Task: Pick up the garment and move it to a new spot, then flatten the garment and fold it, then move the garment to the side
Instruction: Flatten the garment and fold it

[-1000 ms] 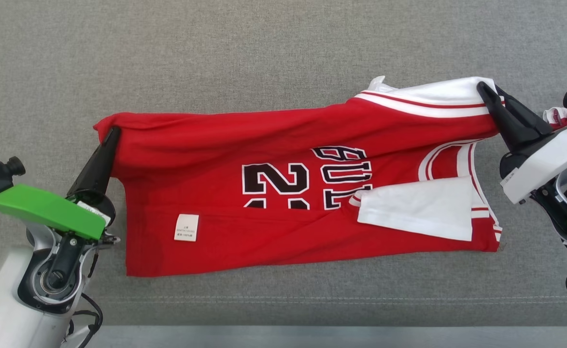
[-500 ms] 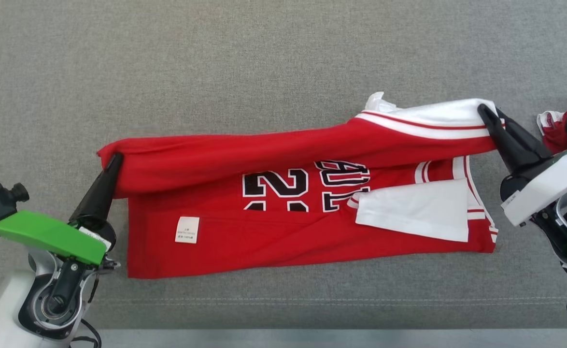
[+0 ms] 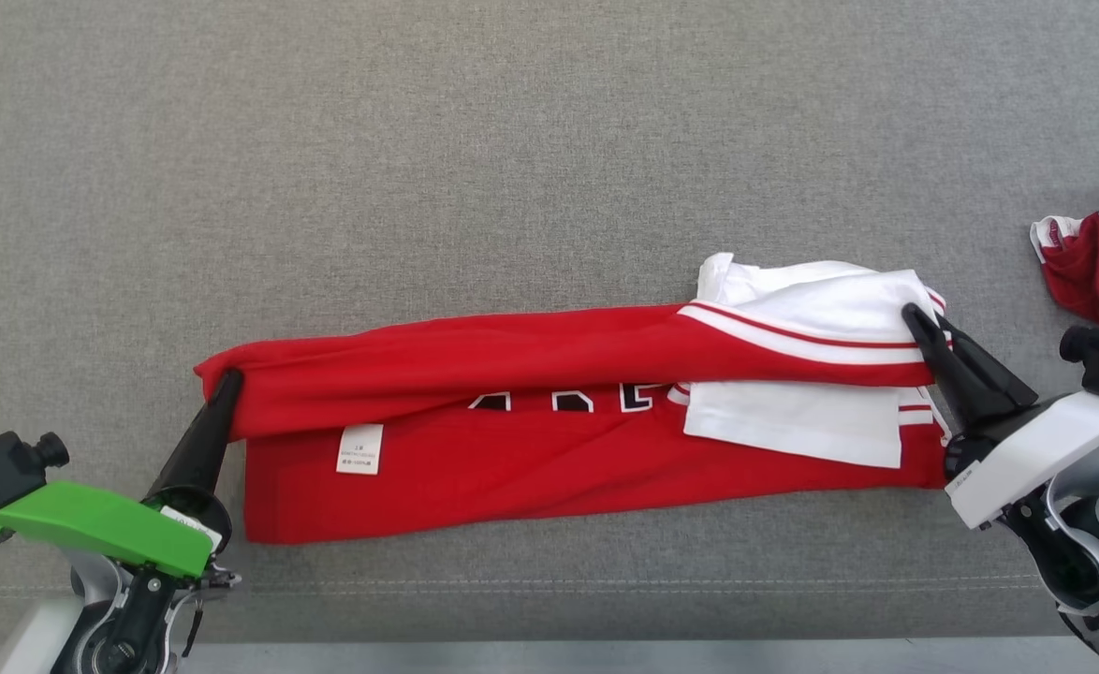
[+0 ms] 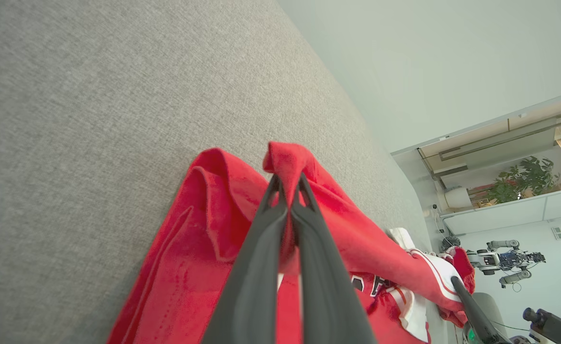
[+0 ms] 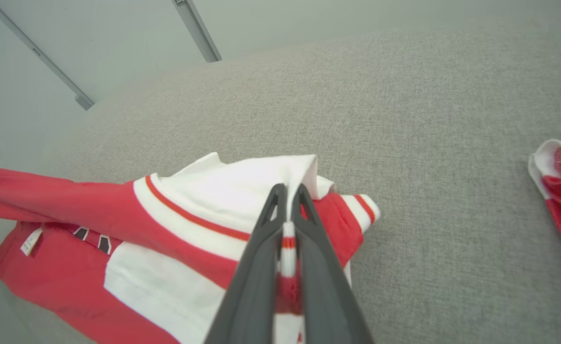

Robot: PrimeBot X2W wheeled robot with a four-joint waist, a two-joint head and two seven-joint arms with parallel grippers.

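The garment (image 3: 549, 449) is a red jersey with white sleeves and black numbers, lying across the grey surface and partly folded over itself. My left gripper (image 3: 227, 379) is shut on the garment's red far-left corner, seen pinched between the dark fingers (image 4: 287, 191) in the left wrist view. At the other end my right gripper (image 3: 920, 318) is shut on the white-and-red striped edge (image 5: 287, 191). The lifted far edge stretches between both grippers above the lower layer (image 5: 46, 267). A white label (image 3: 359, 447) shows on the lower layer.
A second red and white piece of cloth (image 3: 1097, 262) lies at the right edge of the grey fabric surface (image 3: 512, 140). A seam runs along the near side (image 3: 606, 582), just before the front edge. Another robot (image 4: 500, 260) stands far off in the room.
Both grippers have drawn the held far edge of the garment toward the near side, covering most of the black numbers. The lower layer stays flat.
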